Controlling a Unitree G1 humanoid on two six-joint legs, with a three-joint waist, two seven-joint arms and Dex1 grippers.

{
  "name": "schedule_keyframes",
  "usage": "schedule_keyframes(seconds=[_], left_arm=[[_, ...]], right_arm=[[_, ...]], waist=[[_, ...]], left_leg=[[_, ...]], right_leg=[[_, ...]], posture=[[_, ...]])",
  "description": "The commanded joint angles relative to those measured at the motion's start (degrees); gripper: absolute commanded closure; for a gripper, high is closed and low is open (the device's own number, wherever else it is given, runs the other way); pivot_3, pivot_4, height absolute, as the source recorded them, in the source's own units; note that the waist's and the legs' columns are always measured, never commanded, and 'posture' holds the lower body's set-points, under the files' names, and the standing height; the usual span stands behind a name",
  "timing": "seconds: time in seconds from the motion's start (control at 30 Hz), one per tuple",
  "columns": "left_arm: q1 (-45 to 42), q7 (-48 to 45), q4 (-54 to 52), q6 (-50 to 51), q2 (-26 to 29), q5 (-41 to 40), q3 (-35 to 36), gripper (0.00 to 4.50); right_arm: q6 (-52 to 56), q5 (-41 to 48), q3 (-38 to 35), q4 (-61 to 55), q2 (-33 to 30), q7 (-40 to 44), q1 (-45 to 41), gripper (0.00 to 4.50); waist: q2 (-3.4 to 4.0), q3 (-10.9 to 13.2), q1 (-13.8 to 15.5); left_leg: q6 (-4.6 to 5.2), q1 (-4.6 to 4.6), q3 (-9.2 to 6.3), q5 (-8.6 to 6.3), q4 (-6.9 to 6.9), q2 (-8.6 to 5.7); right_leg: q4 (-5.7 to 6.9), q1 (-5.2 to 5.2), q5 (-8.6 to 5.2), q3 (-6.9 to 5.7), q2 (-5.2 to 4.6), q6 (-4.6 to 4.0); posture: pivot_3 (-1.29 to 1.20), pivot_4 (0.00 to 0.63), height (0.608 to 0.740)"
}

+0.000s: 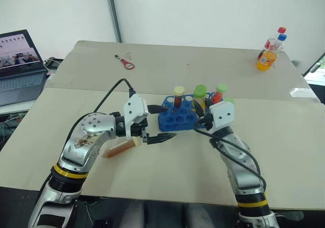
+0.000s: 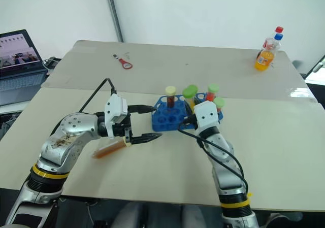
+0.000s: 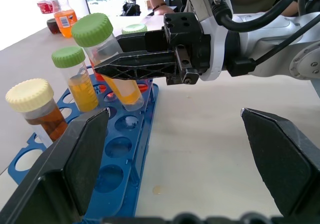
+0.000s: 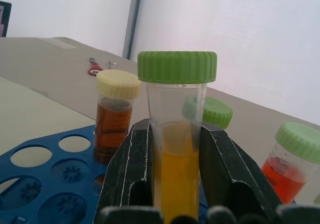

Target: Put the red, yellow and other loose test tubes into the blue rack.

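The right gripper (image 4: 175, 184) pinches a green-capped clear tube of yellow liquid (image 4: 176, 134), upright above the blue plastic rack (image 1: 177, 117) mid-table. The left gripper (image 1: 155, 124), fingers spread, hovers beside an amber tube (image 1: 121, 148) lying flat.

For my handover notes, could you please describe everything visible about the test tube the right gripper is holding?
The green-capped tube is clear plastic with a ribbed green screw cap, its lower part filled with yellow-orange liquid and its upper part empty. It stands nearly upright, clamped below the cap between the black fingers of the right gripper, over the blue rack. Its lower end sits at a rack hole; whether it is seated cannot be told.
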Motion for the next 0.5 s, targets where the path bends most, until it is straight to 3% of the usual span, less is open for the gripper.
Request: schedule_keyframes(seconds=[0.03,0.43,0.5], left_arm=[[-1.04,0.37,-1.34,-1.33,-0.50,0.24,0.24,0.00],[-1.15,3.58,-2.32,1.49,-2.92,-2.27,2.05,0.00],[-1.12,3.70,-2.42,1.63,-2.81,-2.51,2.07,0.00]], right_arm=[[-1.88,2.48,-3.42,1.08,1.74,-2.28,0.36,3.63],[-2.24,4.41,-4.27,1.80,3.29,-2.65,2.57,3.63],[-1.94,5.54,-4.63,1.29,3.86,-2.68,3.17,2.62]], waist=[[0.00,0.00,0.02],[0.00,0.00,0.04],[0.00,0.00,0.07]], left_leg=[[0.00,0.00,0.00,0.00,0.00,0.00],[-0.01,-0.01,-0.02,0.00,-0.02,-0.01],[-0.01,-0.01,-0.03,0.00,-0.03,-0.01]], right_leg=[[0.00,0.00,0.00,0.00,0.00,0.00],[0.00,-0.02,0.00,0.00,-0.02,0.00],[0.00,-0.02,0.00,0.00,-0.01,0.00]], posture=[[0.00,0.150,0.701],[0.00,0.150,0.701],[0.00,0.150,0.701]])
